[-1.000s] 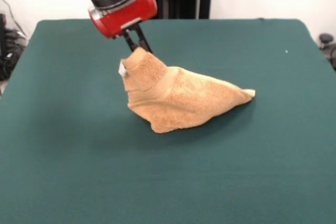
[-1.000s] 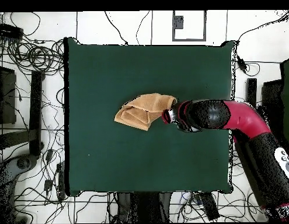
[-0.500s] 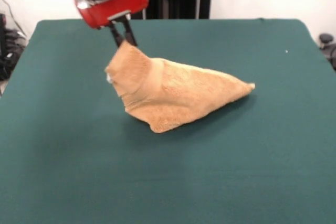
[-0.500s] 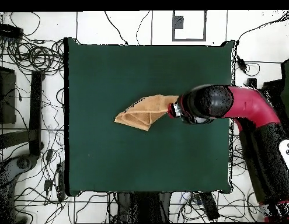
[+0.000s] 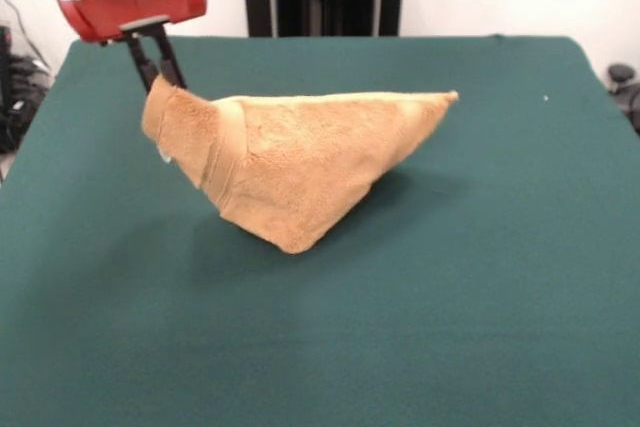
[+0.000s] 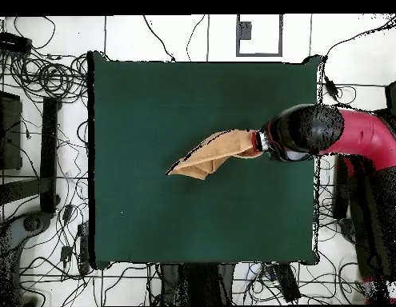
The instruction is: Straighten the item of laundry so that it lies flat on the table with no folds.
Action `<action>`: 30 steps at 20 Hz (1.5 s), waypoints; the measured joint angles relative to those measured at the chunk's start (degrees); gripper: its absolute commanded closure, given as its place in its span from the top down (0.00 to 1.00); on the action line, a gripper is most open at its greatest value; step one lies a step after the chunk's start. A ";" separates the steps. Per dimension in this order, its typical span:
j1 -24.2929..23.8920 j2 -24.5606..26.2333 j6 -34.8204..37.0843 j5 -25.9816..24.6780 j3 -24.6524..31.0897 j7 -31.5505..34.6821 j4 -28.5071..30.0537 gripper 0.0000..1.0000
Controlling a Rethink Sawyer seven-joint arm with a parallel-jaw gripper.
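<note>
One orange towel (image 5: 300, 162) hangs over the green worktop (image 5: 480, 297); only its low tip seems to touch. The one hand (image 5: 158, 65) pinches a corner tight. Many cables (image 6: 41, 80) lie around the worktop.

Dark green table (image 5: 480, 327), orange-tan towel (image 5: 300, 162) partly resting on it

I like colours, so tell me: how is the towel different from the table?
The towel is orange-tan and fuzzy; the table is dark green and smooth-looking. The towel is small and bunched in folds, one corner lifted by the shut gripper; the table is far larger and lies flat. Both look like soft cloth on top.
</note>
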 measured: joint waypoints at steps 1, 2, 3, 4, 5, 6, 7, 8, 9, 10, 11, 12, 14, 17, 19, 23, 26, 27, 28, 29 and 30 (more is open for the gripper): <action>1.23 0.06 0.24 -0.01 -1.07 0.18 -1.36 0.00; 2.62 0.18 0.27 -0.01 -2.10 0.50 -2.73 0.00; 3.36 0.26 0.27 -0.01 -2.60 0.71 -3.42 0.00; 4.66 0.48 0.27 0.00 -3.44 1.13 -4.58 0.00; 6.30 0.88 0.28 0.01 -4.49 1.66 -5.99 0.00; 8.26 1.44 0.27 0.08 -5.62 2.41 -7.56 0.00; 9.36 1.75 0.27 0.18 -6.24 2.97 -8.43 0.00; 10.19 1.99 0.28 0.27 -6.72 3.48 -9.07 0.00; 11.78 2.52 0.34 0.63 -7.64 4.52 -10.31 0.00; 12.78 2.85 0.47 0.97 -8.24 5.27 -11.10 0.00; 13.91 3.24 0.72 1.55 -8.85 6.36 -12.05 0.00; 14.73 3.61 1.02 2.07 -9.28 7.15 -12.86 0.00; 16.89 5.08 2.85 3.31 -10.42 9.35 -15.59 0.00; 18.70 6.65 6.50 3.40 -12.16 10.18 -18.63 0.00; 19.15 7.25 8.17 3.34 -12.93 10.18 -19.85 0.00; 20.39 8.77 12.89 2.35 -16.12 10.18 -24.13 0.00; 21.18 9.73 15.06 1.13 -18.10 10.18 -27.21 0.00; 21.52 10.10 15.74 0.77 -18.92 10.18 -28.44 0.00; 21.67 10.26 16.02 0.61 -19.24 10.18 -28.97 0.00; 21.83 10.42 16.29 0.45 -19.55 10.18 -29.51 0.00; 22.33 10.83 17.03 -0.11 -20.40 10.18 -30.95 0.00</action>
